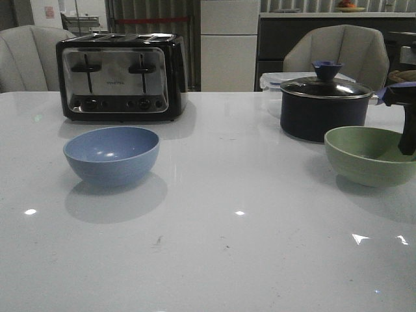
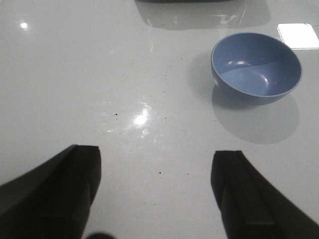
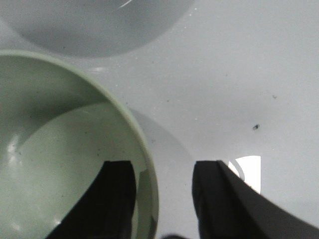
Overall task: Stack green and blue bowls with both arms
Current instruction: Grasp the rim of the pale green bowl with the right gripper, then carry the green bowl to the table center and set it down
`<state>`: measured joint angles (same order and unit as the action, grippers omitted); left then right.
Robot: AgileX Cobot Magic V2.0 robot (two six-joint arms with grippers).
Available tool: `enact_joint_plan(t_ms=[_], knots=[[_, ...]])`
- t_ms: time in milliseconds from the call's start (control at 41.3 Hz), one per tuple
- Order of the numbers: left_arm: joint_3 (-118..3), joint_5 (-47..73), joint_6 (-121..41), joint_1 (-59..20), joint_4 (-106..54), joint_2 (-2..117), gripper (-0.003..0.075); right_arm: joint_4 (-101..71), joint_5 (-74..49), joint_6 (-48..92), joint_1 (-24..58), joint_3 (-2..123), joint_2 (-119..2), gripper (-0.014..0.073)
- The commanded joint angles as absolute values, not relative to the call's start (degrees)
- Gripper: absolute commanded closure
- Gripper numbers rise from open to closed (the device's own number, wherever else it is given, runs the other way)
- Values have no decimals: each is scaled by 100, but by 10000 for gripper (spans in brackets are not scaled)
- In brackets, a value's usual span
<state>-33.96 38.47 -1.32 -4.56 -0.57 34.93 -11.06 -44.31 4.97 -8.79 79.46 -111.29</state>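
The blue bowl (image 1: 112, 155) stands upright and empty on the left of the white table; it also shows in the left wrist view (image 2: 255, 67). My left gripper (image 2: 155, 152) is open and empty above bare table, well short of that bowl, and is out of the front view. The green bowl (image 1: 367, 155) stands at the right edge. My right gripper (image 1: 408, 138) is open astride its rim (image 3: 149, 174): one finger (image 3: 117, 199) is inside the green bowl (image 3: 60, 164), the other (image 3: 219, 199) is outside, with a gap still showing at the rim.
A dark lidded pot with a blue handle (image 1: 325, 104) stands close behind the green bowl, with a clear container (image 1: 270, 83) behind it. A black and steel toaster (image 1: 121, 77) stands behind the blue bowl. Chairs stand beyond the table's far edge.
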Motion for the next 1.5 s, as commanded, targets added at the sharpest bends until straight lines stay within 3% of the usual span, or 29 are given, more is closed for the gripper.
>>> enact_joint_plan(t_ms=[0, 194, 363, 581, 799, 1211, 1478], knots=[[-3587, 3401, -117, -489, -95, 3534, 194, -1181, -4458, 574, -904, 8260, -10956, 232], [-3587, 3401, -117, -489, -95, 3534, 194, -1186, -4512, 581, -898, 8287, -10989, 417], [-3587, 3401, -117, -489, -95, 3534, 194, -1198, -4669, 581, -887, 8289, -10887, 515], [-3587, 3401, -117, -489, -95, 3534, 194, -1276, -4937, 811, -633, 8289, -10343, 524], [-3587, 3401, -117, -489, -95, 3534, 194, -1707, -5088, 1106, 229, 8284, -9876, 524], [-3587, 3401, -117, -489, -95, 3534, 194, -1945, -4737, 1106, 2029, 8272, -10202, 524], [-3587, 3401, -117, -489, -95, 3534, 194, -1668, -4835, 1106, 2348, 8272, -10716, 524]])
